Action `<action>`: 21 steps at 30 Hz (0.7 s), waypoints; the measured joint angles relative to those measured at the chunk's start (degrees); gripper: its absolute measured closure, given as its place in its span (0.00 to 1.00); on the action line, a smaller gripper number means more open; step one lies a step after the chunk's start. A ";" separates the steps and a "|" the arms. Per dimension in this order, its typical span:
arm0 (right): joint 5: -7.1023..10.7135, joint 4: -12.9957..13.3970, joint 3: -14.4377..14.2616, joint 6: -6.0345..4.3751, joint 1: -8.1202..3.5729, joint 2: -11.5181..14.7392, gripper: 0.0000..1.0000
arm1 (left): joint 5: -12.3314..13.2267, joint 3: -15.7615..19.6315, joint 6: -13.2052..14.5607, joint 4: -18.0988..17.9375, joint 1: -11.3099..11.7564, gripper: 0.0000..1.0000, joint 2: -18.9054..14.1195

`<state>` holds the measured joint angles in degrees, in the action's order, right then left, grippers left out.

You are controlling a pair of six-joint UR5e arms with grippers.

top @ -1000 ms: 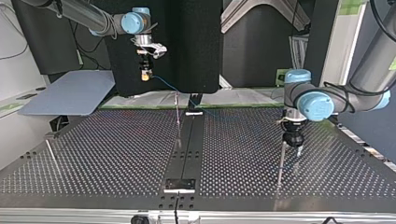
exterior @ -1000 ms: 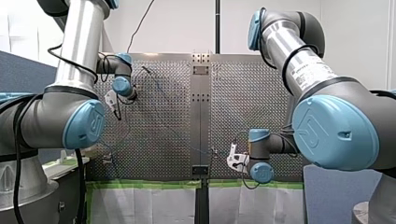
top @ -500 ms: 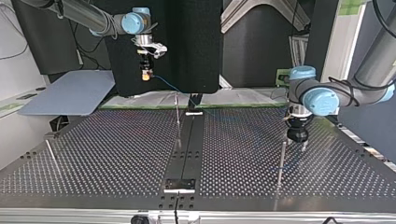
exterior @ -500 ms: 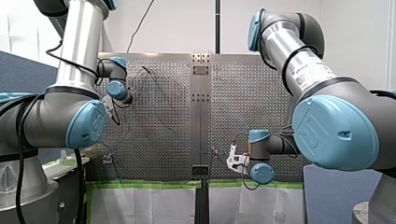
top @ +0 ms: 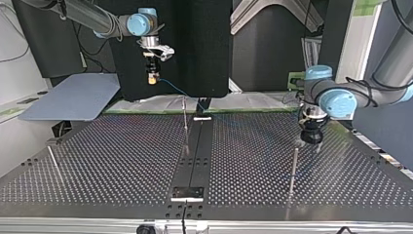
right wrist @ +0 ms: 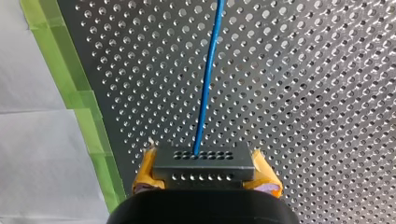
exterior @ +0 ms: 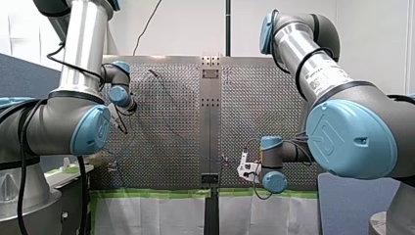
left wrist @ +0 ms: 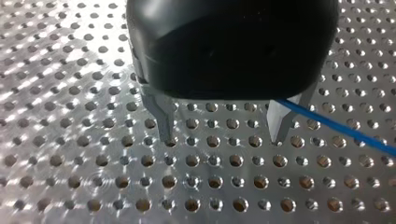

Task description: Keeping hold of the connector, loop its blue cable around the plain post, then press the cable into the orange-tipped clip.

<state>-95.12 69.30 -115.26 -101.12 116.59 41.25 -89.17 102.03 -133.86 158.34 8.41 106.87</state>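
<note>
The right hand (right wrist: pixel 204 171), yellow pads (right wrist: pixel 144 176) clamped on the black connector (right wrist: pixel 204 161) above and left of the top view's centre, runs its blue cable (right wrist: pixel 208 84) beside the empty left hand (left wrist: pixel 222 137), whose spread metal fingers (left wrist: pixel 164 121) could snag it.

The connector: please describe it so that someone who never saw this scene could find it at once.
Start at the perforated table and find my right end effector near the green tape. Between its yellow pads sits the connector, a dark grey block with two rows of holes; only it has the blue cable leaving it.
</note>
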 joint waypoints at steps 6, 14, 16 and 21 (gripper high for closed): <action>0.05 0.01 0.06 -0.21 0.00 -0.12 1.00 | -0.91 0.83 -0.88 1.54 -0.30 0.00 -1.98; 0.15 -0.15 0.14 -0.36 -0.01 -0.31 1.00 | 1.49 4.80 0.01 -0.01 -0.95 0.00 -5.19; 0.15 -0.27 0.15 -0.37 0.00 -0.33 1.00 | 1.82 5.72 0.66 0.16 -1.12 0.00 -5.48; 0.11 -0.44 0.15 -0.35 0.00 -0.41 1.00 | 2.22 6.70 1.75 0.66 -1.43 0.00 -6.36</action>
<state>-95.01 68.85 -115.11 -101.48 116.59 40.84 -86.95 108.73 -132.11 159.00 6.98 100.51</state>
